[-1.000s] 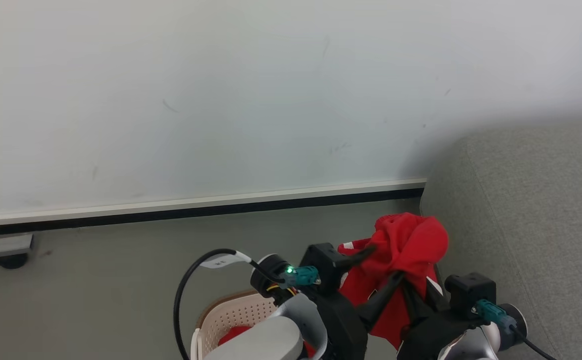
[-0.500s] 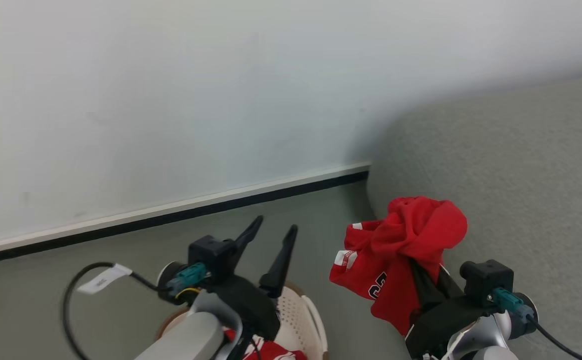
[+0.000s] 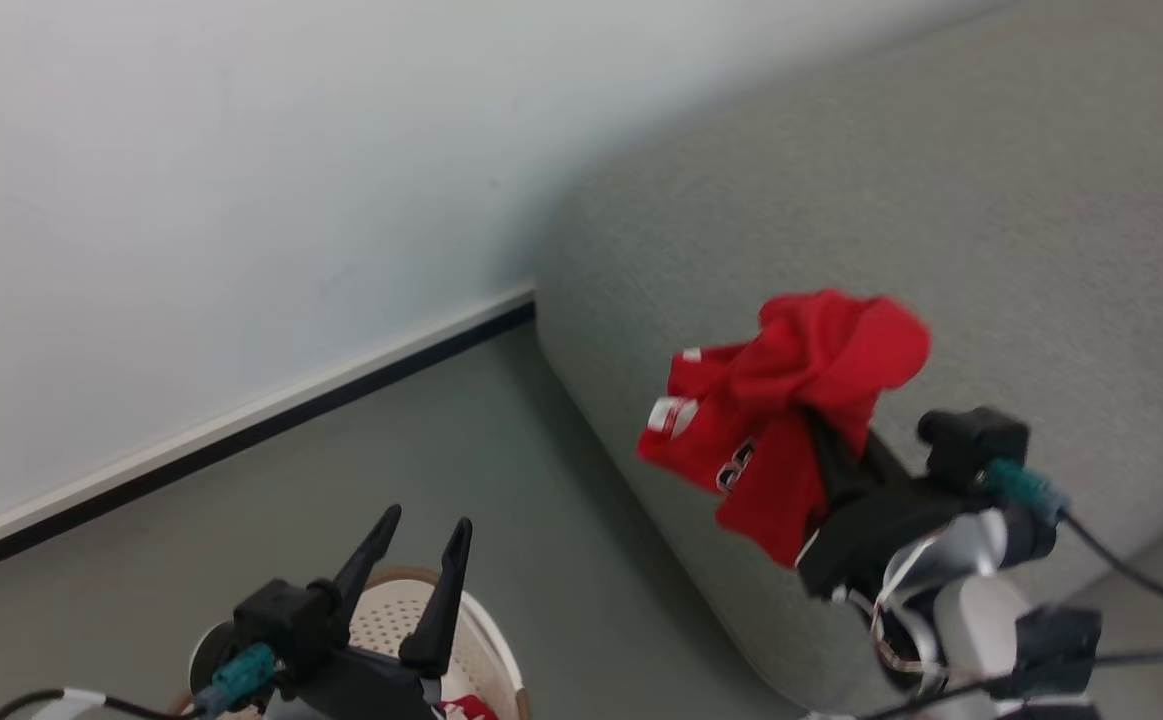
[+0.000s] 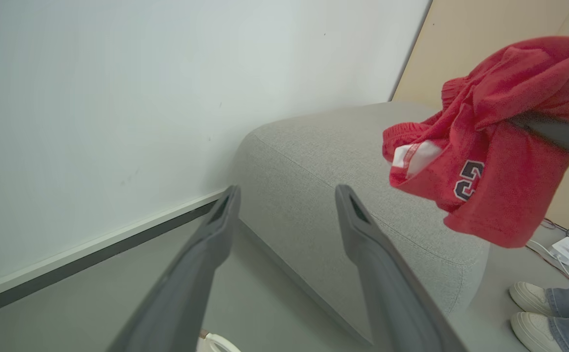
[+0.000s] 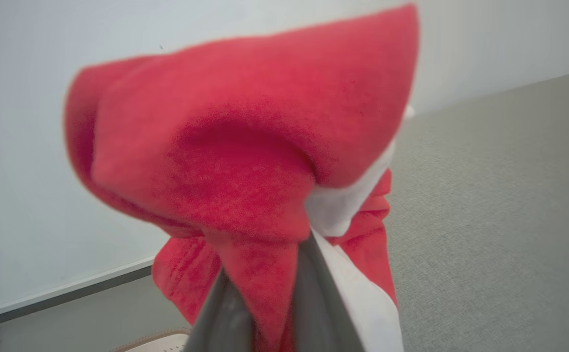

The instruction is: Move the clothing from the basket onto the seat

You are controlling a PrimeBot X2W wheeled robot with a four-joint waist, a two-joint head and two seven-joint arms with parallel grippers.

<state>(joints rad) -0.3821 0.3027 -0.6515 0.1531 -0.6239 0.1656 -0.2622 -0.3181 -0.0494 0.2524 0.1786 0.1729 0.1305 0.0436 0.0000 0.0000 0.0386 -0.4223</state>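
Observation:
A red jersey, the clothing (image 3: 791,400), hangs bunched from my right gripper (image 3: 826,440), which is shut on it above the front edge of the grey seat (image 3: 941,200). The right wrist view shows the clothing (image 5: 245,161) draped over the closed fingers (image 5: 313,298), with the seat (image 5: 499,220) behind. My left gripper (image 3: 428,520) stands open with nothing in it, above the basket (image 3: 496,650), where a scrap of red cloth (image 3: 466,708) shows. In the left wrist view the open gripper (image 4: 286,190) points at the seat (image 4: 313,161), and the clothing (image 4: 485,146) hangs at the upper right.
A pale wall with a white and black baseboard (image 3: 241,425) runs behind the grey floor (image 3: 541,560). A person's white shoes (image 4: 534,298) stand on the floor past the seat's end, beside cables and a white adapter (image 4: 568,249).
My left gripper, already open, has drawn back down over the basket. The head camera has turned towards the seat. My right gripper still holds the jersey, now over the seat's edge.

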